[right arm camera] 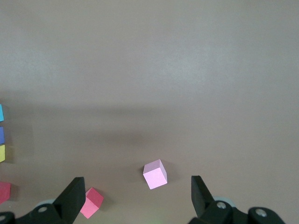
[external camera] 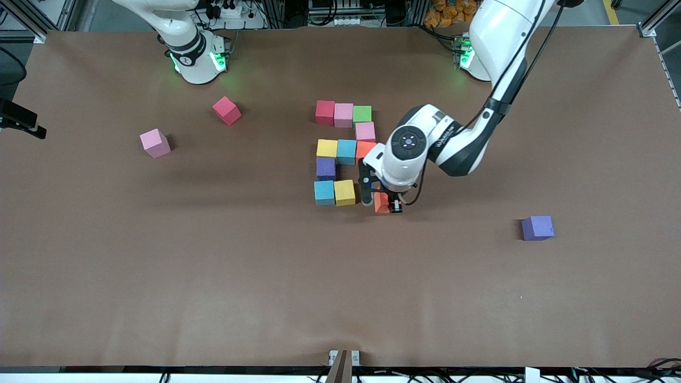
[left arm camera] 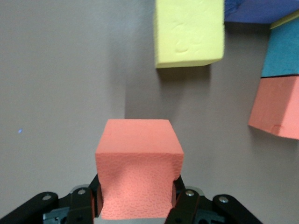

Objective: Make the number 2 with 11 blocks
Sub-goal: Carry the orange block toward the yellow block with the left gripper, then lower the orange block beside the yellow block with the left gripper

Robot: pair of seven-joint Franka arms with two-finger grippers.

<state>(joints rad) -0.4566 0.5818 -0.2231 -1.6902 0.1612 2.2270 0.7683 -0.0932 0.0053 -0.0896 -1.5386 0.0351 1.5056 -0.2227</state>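
Observation:
Ten blocks lie in a part-built number 2 (external camera: 345, 151): a red (external camera: 325, 112), pink (external camera: 343, 115), green (external camera: 362, 114) row, then a pink block (external camera: 365, 131), a yellow (external camera: 326, 148), light blue (external camera: 346, 151), orange (external camera: 365, 149) row, a purple block (external camera: 325, 168), and light blue (external camera: 324, 192) with yellow (external camera: 345, 192) nearest the front camera. My left gripper (external camera: 381, 204) (left arm camera: 138, 200) is shut on a second orange block (external camera: 381, 202) (left arm camera: 138, 154), low over the table beside that last yellow block (left arm camera: 189, 32), with a gap between them. My right gripper (right arm camera: 136, 196) hangs open and empty, high over the table.
Loose blocks lie apart from the figure: a pink one (external camera: 155, 143) (right arm camera: 155, 174) and a red one (external camera: 226, 110) (right arm camera: 91, 202) toward the right arm's end, and a purple one (external camera: 537, 227) toward the left arm's end. The right arm waits near its base.

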